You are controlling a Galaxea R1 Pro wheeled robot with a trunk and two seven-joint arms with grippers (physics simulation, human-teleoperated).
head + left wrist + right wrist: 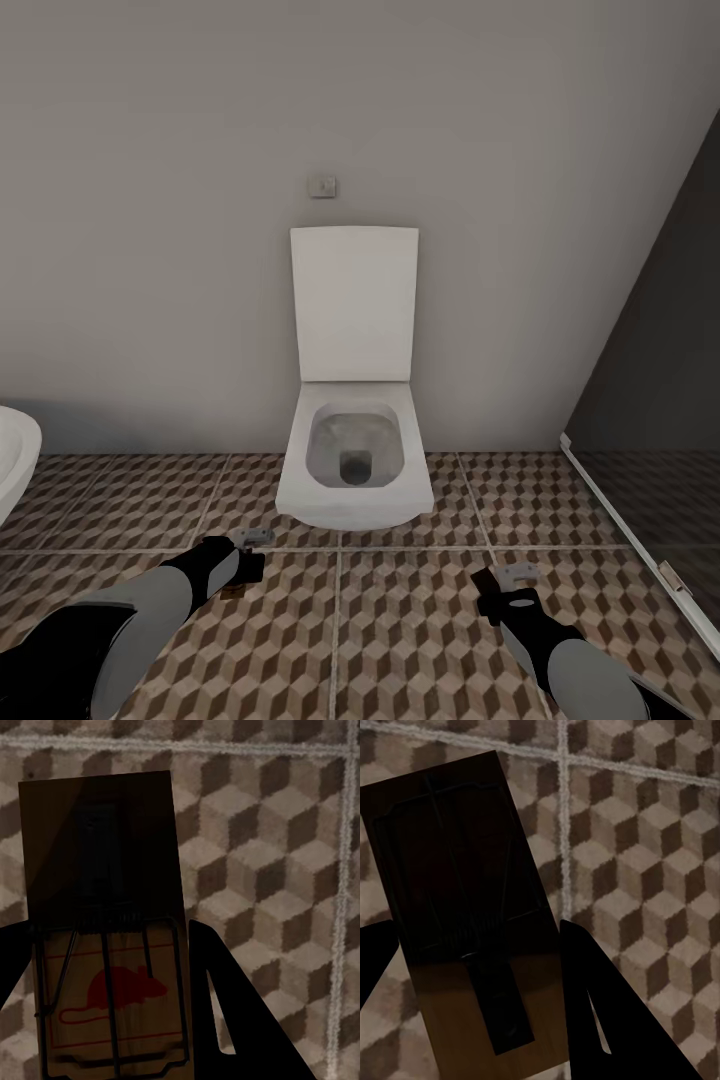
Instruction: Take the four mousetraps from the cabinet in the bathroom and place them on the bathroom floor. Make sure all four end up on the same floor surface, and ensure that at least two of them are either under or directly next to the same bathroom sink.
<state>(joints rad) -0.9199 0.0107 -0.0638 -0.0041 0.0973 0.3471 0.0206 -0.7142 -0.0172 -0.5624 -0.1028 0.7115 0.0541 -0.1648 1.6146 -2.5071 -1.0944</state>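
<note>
No words, brands or numbers can be read. The only printed sign is a red mouse outline with red lines on the mousetrap (pixel 112 997) seen from the left wrist.

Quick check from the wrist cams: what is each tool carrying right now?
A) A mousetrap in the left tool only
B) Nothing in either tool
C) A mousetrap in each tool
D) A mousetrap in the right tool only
C: the left wrist view shows a mousetrap with a red mouse print between the left tool's fingers, and the right wrist view shows another mousetrap between the right tool's fingers, both above the patterned bathroom floor.
</note>
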